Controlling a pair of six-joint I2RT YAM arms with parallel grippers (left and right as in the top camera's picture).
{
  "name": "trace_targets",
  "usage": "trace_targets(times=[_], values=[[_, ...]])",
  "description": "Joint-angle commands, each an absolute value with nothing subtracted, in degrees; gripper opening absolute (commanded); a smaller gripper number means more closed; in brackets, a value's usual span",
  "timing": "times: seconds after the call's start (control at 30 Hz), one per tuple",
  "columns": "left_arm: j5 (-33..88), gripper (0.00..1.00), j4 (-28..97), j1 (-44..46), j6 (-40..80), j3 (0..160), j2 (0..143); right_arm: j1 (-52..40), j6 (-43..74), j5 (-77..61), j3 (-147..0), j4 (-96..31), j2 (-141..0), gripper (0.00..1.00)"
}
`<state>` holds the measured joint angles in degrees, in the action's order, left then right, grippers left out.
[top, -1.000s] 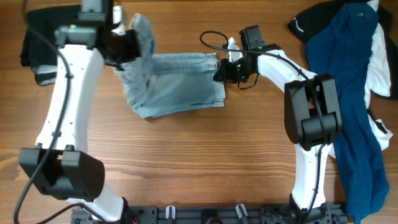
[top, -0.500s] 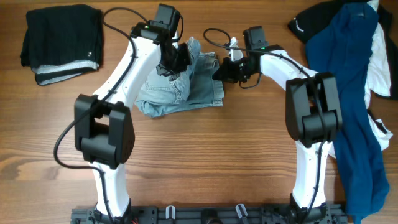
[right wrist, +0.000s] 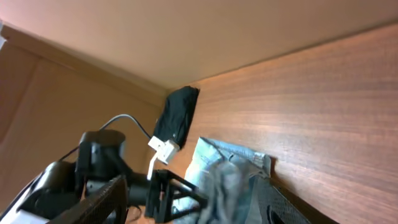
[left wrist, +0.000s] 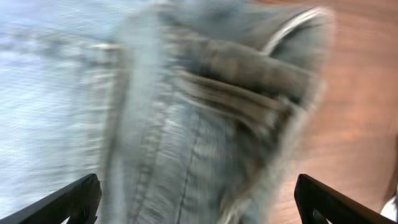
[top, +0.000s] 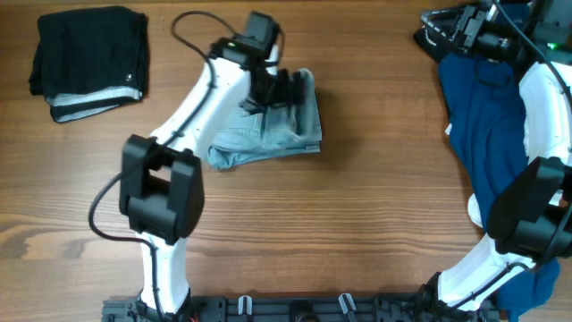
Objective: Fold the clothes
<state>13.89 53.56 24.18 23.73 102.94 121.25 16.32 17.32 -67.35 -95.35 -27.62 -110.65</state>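
Wood table (top: 357,224): folded shorts (top: 268,134) mid-table under left gripper (top: 288,89), fingers spread wide, gripping nothing; right gripper (top: 456,25) far right over navy pile (top: 492,134), fingers apart, empty.

My light-blue denim shorts (top: 277,134) lie doubled over on themselves in a rumpled bundle, mid-bench (top: 357,233). Far to my left sits a black garment (top: 89,49), folded square. On my right a navy garment (top: 500,143) sprawls unfolded, a black piece (top: 436,40) at its far end
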Motion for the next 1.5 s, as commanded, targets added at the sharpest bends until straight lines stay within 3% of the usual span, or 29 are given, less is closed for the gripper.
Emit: trace_targets(times=[0.0, 0.13, 0.3, 0.53, 0.67, 0.9, 1.0, 1.03, 1.1, 1.17, 1.23, 1.47], values=[[13.4, 1.00, 51.3, 30.8, 19.7, 104.1, 121.8, 16.0, 16.6, -67.3, -95.1, -27.7, -111.4, 0.67], [8.1, 1.00, 51.7, 32.4, 19.7, 104.1, 121.8, 16.0, 16.4, -64.8, -95.1, -28.6, -111.4, 0.67], [-0.6, 1.00, 62.8, 28.3, 19.4, 104.2, 119.1, 16.0, 13.2, -57.3, -95.1, -33.4, -111.4, 0.68], [-0.7, 1.00, 67.4, 24.1, 19.7, 104.0, 117.0, 15.7, 11.5, -53.7, -95.1, -34.4, -111.4, 0.69], [6.9, 1.00, 62.5, 24.7, 14.9, 104.0, 116.0, 15.6, 11.4, -52.7, -95.1, -34.8, -111.4, 0.69], [6.6, 1.00, 64.1, 22.1, 13.5, 103.8, 110.6, 15.6, 11.4, -52.2, -95.1, -35.5, -111.4, 0.69], [6.6, 0.98, 65.1, 21.6, 13.9, 97.9, 112.7, 15.6, 11.3, -52.2, -95.1, -35.7, -111.4, 0.69], [6.6, 0.93, 65.2, 21.6, 13.9, 95.4, 112.9, 15.6, 11.3, -52.0, -95.1, -35.7, -111.4, 0.69], [6.6, 0.69, 64.9, 21.6, 14.2, 90.0, 112.9, 15.6, 11.4, -51.0, -95.1, -35.9, -111.4, 0.70], [6.6, 0.33, 64.5, 21.6, 14.2, 86.5, 112.9, 15.6, 11.4, -50.8, -95.1, -36.1, -111.4, 0.70], [6.5, 0.14, 63.0, 21.1, 14.6, 82.9, 112.9, 15.6, 11.3, -50.8, -95.1, -36.3, -111.4, 0.70], [-8.8, 0.07, 50.4, 16.7, 19.4, 70.9, 112.9, 15.2, 10.7, -49.7, -95.1, -37.0, -111.4, 0.70]])
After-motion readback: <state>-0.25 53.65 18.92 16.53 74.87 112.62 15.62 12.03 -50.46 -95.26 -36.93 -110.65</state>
